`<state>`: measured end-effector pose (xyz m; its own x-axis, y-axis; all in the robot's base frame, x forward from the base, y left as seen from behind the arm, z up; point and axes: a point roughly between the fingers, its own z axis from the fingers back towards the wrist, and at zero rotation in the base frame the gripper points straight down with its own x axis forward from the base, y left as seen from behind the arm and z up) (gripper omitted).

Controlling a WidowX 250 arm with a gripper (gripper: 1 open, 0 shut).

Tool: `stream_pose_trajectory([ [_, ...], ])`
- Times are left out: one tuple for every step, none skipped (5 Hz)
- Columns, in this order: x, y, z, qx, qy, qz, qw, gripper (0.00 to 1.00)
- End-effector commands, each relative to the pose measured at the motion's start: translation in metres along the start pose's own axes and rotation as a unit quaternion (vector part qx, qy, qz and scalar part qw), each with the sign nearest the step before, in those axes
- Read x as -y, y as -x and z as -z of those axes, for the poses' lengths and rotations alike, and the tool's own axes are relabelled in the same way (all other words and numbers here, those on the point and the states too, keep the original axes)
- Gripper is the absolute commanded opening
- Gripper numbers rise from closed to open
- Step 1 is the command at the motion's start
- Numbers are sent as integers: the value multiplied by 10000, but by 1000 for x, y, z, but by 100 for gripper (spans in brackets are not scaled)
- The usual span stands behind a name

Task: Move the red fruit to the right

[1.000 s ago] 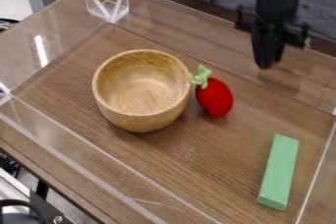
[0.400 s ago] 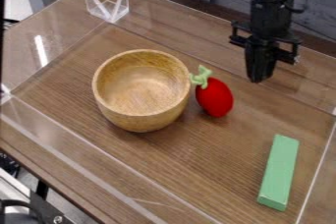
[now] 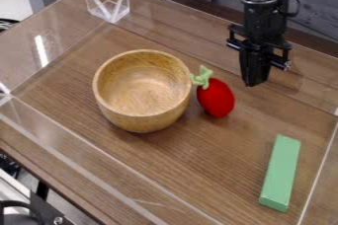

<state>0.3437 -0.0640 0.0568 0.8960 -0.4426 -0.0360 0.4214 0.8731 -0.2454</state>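
Observation:
The red fruit (image 3: pixel 215 97), matte with a green leafy top, lies on the wooden table right beside the wooden bowl (image 3: pixel 141 90). My gripper (image 3: pixel 256 79) points down just above and to the right of the fruit, a small gap apart from it. Its dark fingers are pressed together, shut, with nothing between them.
A green block (image 3: pixel 280 173) lies near the front right. Clear acrylic walls (image 3: pixel 59 34) surround the table, with a clear folded piece (image 3: pixel 109 4) at the back left. Bare wood lies to the right of the fruit.
The gripper has moved left and down in the picture, coming closer to the red fruit. The fruit, bowl and block have stayed put.

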Motion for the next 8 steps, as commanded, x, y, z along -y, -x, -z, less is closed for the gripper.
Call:
stream_pose_trajectory([
  [-7, -2, -9, 254, -14, 6, 9997, 0],
  [-15, 0, -3, 295, 53, -83, 9995, 0],
  [-10, 0, 4, 381, 96, -302, 9988, 0],
  [-3, -1, 10, 477, 128, -515, 9974, 0],
  [2, 0, 12, 475, 154, -505, 9975, 0],
  [6, 3, 19, 454, 195, -519, 9974, 0],
  [10, 7, 21, 419, 251, -529, 9974, 100],
  [9, 8, 21, 435, 302, -655, 9964, 0],
])
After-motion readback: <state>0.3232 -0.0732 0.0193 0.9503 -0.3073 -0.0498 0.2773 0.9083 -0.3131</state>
